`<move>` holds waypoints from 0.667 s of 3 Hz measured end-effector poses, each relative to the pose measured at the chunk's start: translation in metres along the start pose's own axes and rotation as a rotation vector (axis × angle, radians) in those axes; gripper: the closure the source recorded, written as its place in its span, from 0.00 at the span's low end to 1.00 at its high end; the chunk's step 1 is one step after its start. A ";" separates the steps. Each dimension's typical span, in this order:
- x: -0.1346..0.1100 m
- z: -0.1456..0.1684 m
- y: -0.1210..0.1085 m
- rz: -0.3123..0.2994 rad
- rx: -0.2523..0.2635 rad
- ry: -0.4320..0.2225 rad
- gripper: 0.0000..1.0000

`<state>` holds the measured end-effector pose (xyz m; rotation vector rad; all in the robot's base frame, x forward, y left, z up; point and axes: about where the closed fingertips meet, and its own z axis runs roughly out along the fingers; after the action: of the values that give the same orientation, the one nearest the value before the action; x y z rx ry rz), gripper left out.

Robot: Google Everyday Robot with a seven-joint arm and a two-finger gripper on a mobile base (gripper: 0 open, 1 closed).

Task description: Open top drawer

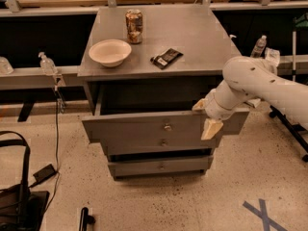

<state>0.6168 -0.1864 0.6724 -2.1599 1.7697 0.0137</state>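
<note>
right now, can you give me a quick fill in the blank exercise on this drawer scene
1. The top drawer stands pulled ___ of the cabinet.
2. The end effector is at the drawer front, on the picture's ___ side of its knob.
3. The can on the cabinet's top stands ___, not on its side.

Missing words: out; right; upright
</note>
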 end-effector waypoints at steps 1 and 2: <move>0.003 -0.009 0.030 0.013 -0.034 -0.003 0.40; 0.004 -0.021 0.071 0.031 -0.087 -0.013 0.45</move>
<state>0.5457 -0.2069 0.6735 -2.1867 1.8269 0.1141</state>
